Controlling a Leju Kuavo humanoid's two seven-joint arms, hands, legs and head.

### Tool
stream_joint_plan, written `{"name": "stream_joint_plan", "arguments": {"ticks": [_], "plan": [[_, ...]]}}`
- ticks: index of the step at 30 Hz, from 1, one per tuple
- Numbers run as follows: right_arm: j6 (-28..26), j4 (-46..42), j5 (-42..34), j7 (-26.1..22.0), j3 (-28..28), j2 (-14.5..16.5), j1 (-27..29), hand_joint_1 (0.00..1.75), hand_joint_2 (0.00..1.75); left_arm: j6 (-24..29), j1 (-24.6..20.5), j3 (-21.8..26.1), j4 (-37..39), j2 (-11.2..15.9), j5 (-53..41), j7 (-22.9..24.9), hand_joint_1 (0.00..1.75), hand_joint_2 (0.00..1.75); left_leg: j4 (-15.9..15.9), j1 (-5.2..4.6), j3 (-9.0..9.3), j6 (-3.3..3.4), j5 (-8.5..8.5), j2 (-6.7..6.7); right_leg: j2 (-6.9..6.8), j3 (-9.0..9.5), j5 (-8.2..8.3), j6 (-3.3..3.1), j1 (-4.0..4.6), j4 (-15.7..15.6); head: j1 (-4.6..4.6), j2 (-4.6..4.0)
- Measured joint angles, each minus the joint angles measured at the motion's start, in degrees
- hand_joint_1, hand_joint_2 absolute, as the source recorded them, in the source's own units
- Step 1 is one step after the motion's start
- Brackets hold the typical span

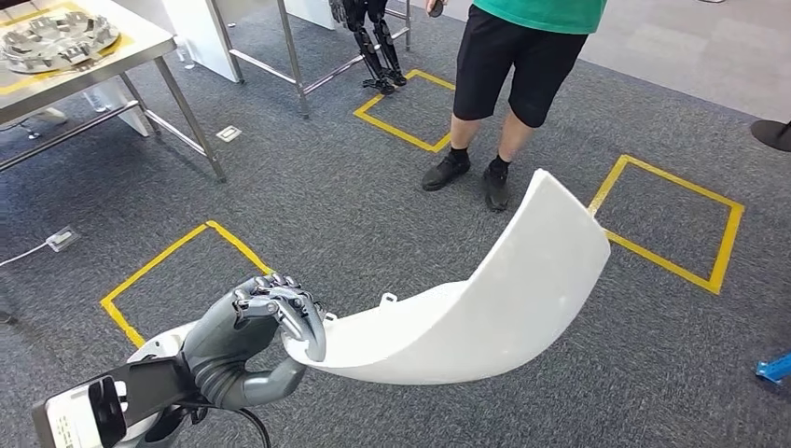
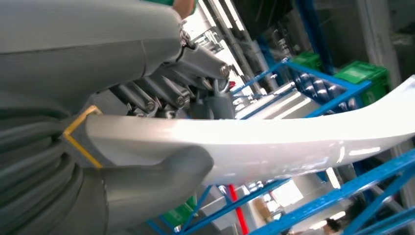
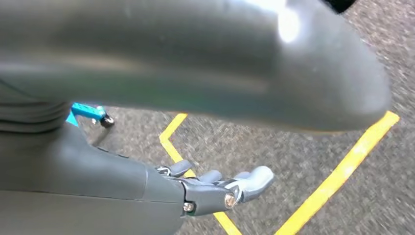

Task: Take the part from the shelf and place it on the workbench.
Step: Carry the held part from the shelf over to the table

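White part (image 1: 485, 308), left hand-held (image 1: 266, 322), faces person (image 1: 504, 56).

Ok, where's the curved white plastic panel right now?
In the head view, the curved white plastic panel is held by the left hand above grey carpet, near a person's black shoes.

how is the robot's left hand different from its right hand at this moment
The left hand grips one end of the curved white part, with its fingers over the edge and its thumb beneath; the right hand holds nothing. The left hand is raised in front of the body, while the right hand hangs low over the grey carpet and a yellow tape line. Both are grey, with many fingers.
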Motion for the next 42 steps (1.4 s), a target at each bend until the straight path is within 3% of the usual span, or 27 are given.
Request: {"name": "stream_joint_plan", "arguments": {"ticks": [1, 2, 3, 5, 7, 8, 10, 12, 14, 16, 17, 19, 20, 22, 23, 24, 25, 27, 29, 31, 33, 35, 36, 38, 39, 40, 42], "plan": [[0.0, 0.0, 0.0, 0.0, 0.0, 0.0, -0.1, 0.0, 0.0, 0.0, 0.0, 0.0, 0.0, 0.1, 0.0, 0.0, 1.75, 1.75, 0.0, 0.08, -0.19, -0.33, 0.06, 0.09, -0.73, 0.0, 0.16, -0.45, 0.0, -0.1, -0.02, 0.0], [0.0, -0.1, 0.0, 0.0, 0.0, 0.1, -0.2, 0.0, 0.0, 0.1, 0.0, 0.0, -0.1, 0.2, 0.0, 0.0, 1.75, 1.75, 0.6, 0.06, -0.55, -0.6, -0.34, 1.21, -1.45, 0.02, 0.31, -0.95, -0.04, -0.3, -0.15, 0.0], [0.0, -0.1, 0.0, 0.0, 0.0, 0.2, -0.2, 0.0, 0.0, 0.1, 0.0, -0.1, -0.1, 0.3, 0.0, 0.0, 1.75, 1.75, 2.1, 0.01, -1.28, -0.81, -1.41, 2.95, -2.22, 0.02, 0.44, -1.4, -0.09, -0.5, -0.43, 0.0], [0.1, -0.3, 0.1, -0.1, 0.0, 0.3, 0.0, 0.0, 0.0, 0.1, 0.0, -0.2, -0.2, 0.3, 0.0, 0.0, 1.75, 1.75, 8.7, -0.04, -4.14, -1.17, -5.32, 6.63, -3.86, 0.0, 0.44, -1.94, 0.11, -0.6, -1.02, 0.0], [0.6, -0.6, 0.3, -0.5, -0.1, 0.4, 0.2, 0.0, 0.0, 0.1, 0.2, -0.3, -0.2, 0.4, -0.1, 0.0, 1.75, 1.75, 15.5, 0.06, -7.09, -1.49, -8.2, 7.57, -5.64, -0.04, 0.37, -2.08, 0.32, -0.6, -1.24, 0.0], [1.0, -0.8, 0.5, -0.8, -0.1, 0.5, 0.2, 0.0, 0.0, 0.1, 0.3, -0.3, -0.2, 0.4, -0.2, 0.0, 1.75, 1.75, 16.4, 0.08, -7.37, -1.55, -8.14, 7.7, -6.47, -0.04, 0.34, -2.09, 0.37, -0.6, -1.28, 0.0], [1.7, -1.6, 0.7, -1.2, -0.1, 0.9, 0.1, 0.0, 0.0, 0.1, 0.7, -0.4, -0.5, 0.4, -0.5, 0.1, 1.75, 1.75, 11.4, 0.07, -4.45, -1.5, -5.2, 8.46, -8.01, 0.13, 0.19, -1.95, 0.42, -0.5, -1.39, 0.0], [2.1, -2.4, 0.9, -1.4, -0.1, 1.4, 0.0, 0.0, 0.0, 0.1, 0.8, -0.4, -0.9, 0.4, -0.9, 0.3, 1.75, 1.75, 3.4, -0.08, -0.28, -0.97, -2.27, 11.14, -9.41, 0.48, -0.14, -1.53, 0.62, -0.4, -1.46, 0.0], [2.2, -3.5, 1.1, -1.7, -0.2, 2.1, -0.1, 0.0, 0.0, 0.0, 0.8, -0.4, -1.3, 0.4, -1.3, 0.3, 1.75, 1.75, 0.3, -0.34, 1.22, -0.1, -1.57, 12.7, -10.62, 0.83, -0.44, -0.92, 0.8, -0.3, -1.4, 0.0], [2.3, -4.7, 1.3, -1.9, -0.2, 2.8, -0.3, 0.0, 0.0, -0.2, 0.8, -0.4, -1.6, 0.5, -1.5, 0.2, 1.75, 1.75, 0.2, -0.39, 1.18, 0.73, -1.38, 11.36, -11.62, 1.21, -0.65, -0.17, 0.7, -0.4, -1.33, 0.0], [2.2, -5.2, 1.4, -2.0, -0.2, 3.0, -0.5, 0.0, 0.0, -0.2, 0.8, -0.4, -1.8, 0.6, -1.5, 0.1, 1.75, 1.75, 0.0, -0.29, 1.23, 1.1, -1.18, 10.59, -10.97, 1.29, -1.01, 0.23, 0.55, -0.1, -1.3, 0.0], [2.2, -5.9, 1.6, -2.2, -0.3, 3.4, -0.7, 0.0, 0.0, -0.4, 0.6, -0.4, -2.1, 0.6, -1.5, 0.3, 1.75, 1.75, -0.3, 0.03, 1.37, 1.76, -0.68, 9.15, -7.49, 0.01, -3.33, 0.87, 0.24, 3.3, -1.06, 0.0], [2.2, -6.3, 1.6, -2.3, -0.3, 3.5, -0.7, 0.0, 0.0, -0.5, 0.5, -0.4, -2.2, 0.6, -1.5, 0.4, 1.75, 1.75, -0.4, 0.07, 1.23, 1.92, -0.58, 8.42, -5.5, -1.58, -5.23, 1.03, 0.15, 6.7, -0.83, 0.0], [2.3, -7.0, 1.7, -2.5, -0.4, 3.6, -0.5, 0.0, 0.0, -0.6, 0.6, -0.5, -2.2, 0.5, -1.6, 0.8, 1.75, 1.75, -0.3, 0.08, 1.05, 2.07, -0.48, 6.7, -3.85, -5.33, -8.15, 1.22, 0.12, 14.0, -0.44, 0.0], [2.4, -7.4, 1.7, -2.6, -0.4, 3.6, -0.5, 0.0, 0.0, -0.6, 0.7, -0.5, -2.2, 0.5, -1.6, 1.0, 1.75, 1.75, -0.2, 0.09, 1.01, 2.08, -0.46, 5.79, -3.65, -6.37, -8.16, 1.25, 0.11, 15.7, -0.35, 0.0], [2.5, -7.7, 1.7, -2.7, -0.5, 3.7, -0.6, 0.0, 0.0, -0.6, 0.8, -0.5, -2.2, 0.5, -1.7, 1.1, 1.75, 1.75, -0.1, 0.1, 1.01, 2.05, -0.46, 4.91, -3.55, -6.32, -6.96, 1.23, 0.07, 15.0, -0.28, 0.0], [2.6, -7.9, 1.7, -2.8, -0.5, 3.7, -0.7, 0.0, 0.0, -0.6, 0.8, -0.5, -2.2, 0.5, -1.7, 1.1, 1.75, 1.75, 0.0, 0.13, 1.03, 1.96, -0.48, 4.06, -3.22, -5.19, -4.85, 1.17, -0.01, 12.1, -0.21, 0.0], [2.5, -8.2, 1.7, -2.8, -0.5, 3.8, -0.8, 0.0, 0.0, -0.6, 0.7, -0.5, -2.2, 0.5, -1.7, 1.2, 1.75, 1.75, 0.3, 0.16, 0.91, 1.54, -0.57, 2.47, -0.8, -1.84, -1.0, 0.99, -0.27, 4.3, -0.04, 0.0], [1.8, -8.1, 1.8, -2.7, -0.6, 3.8, -0.9, 0.0, 0.0, -0.8, 0.6, -0.6, -2.2, 0.5, -1.8, 1.2, 1.75, 1.75, 0.4, 0.19, 0.52, 0.75, -0.46, 0.96, 1.0, -0.17, 0.1, 0.65, -0.31, 0.3, 0.03, 0.0], [1.0, -7.7, 1.8, -2.5, -0.7, 3.8, -1.1, 0.0, 0.0, -1.0, 0.4, -0.8, -2.2, 0.6, -2.1, 1.4, 1.75, 1.75, 0.1, 0.31, 0.1, -0.17, -0.13, -0.34, 0.1, -0.07, 0.09, -0.01, -0.17, -0.1, -0.01, 0.0], [0.3, -7.1, 1.8, -2.5, -0.7, 3.6, -1.5, 0.0, 0.0, -1.0, -0.1, -1.1, -2.1, 0.6, -2.4, 1.7, 1.75, 1.75, 1.1, 0.36, -0.61, -0.69, -0.88, 1.76, -1.35, 0.05, 0.36, -0.93, -0.23, -0.5, -0.25, 0.0], [0.0, -6.6, 1.8, -2.5, -0.8, 3.5, -1.6, 0.0, 0.0, -1.1, -0.9, -1.5, -1.9, 0.6, -2.7, 2.1, 1.75, 1.75, 6.5, 0.33, -3.05, -1.02, -4.06, 5.88, -3.01, 0.09, 0.42, -1.62, -0.2, -0.8, -0.84, 0.0], [0.0, -6.4, 1.8, -2.5, -0.8, 3.5, -1.6, 0.0, 0.0, -1.1, -1.2, -1.8, -1.7, 0.6, -2.8, 2.2, 1.75, 1.75, 10.3, 0.33, -4.84, -1.23, -6.01, 7.06, -3.86, 0.07, 0.36, -1.8, -0.12, -0.7, -1.13, 0.0], [0.1, -6.0, 1.8, -2.5, -0.9, 3.3, -1.5, 0.0, 0.0, -1.2, -1.4, -2.4, -1.1, 0.5, -2.9, 2.3, 1.75, 1.75, 16.0, 0.39, -7.31, -1.53, -7.93, 7.72, -5.63, 0.08, 0.29, -1.89, 0.01, -0.7, -1.32, 0.0], [0.2, -5.8, 1.8, -2.4, -0.9, 3.1, -1.5, 0.0, 0.0, -1.3, -1.4, -2.7, -0.8, 0.5, -3.0, 2.3, 1.75, 1.75, 16.0, 0.39, -7.12, -1.57, -7.32, 7.84, -6.45, 0.12, 0.24, -1.87, 0.03, -0.7, -1.38, 0.0], [0.2, -5.4, 1.8, -2.5, -0.9, 2.9, -1.6, 0.0, 0.0, -1.4, -1.6, -3.0, -0.4, 0.5, -3.1, 2.3, 1.75, 1.75, 13.7, 0.39, -5.78, -1.54, -5.81, 8.16, -7.26, 0.22, 0.18, -1.79, 0.04, -0.7, -1.45, 0.0], [0.0, -4.8, 1.8, -2.7, -0.9, 2.5, -1.7, 0.0, 0.0, -1.6, -2.3, -3.5, 0.1, 0.5, -3.1, 2.3, 1.75, 1.75, 5.7, 0.14, -1.49, -1.1, -2.56, 10.5, -8.71, 0.53, -0.08, -1.42, 0.21, -0.6, -1.61, 0.0]]}}
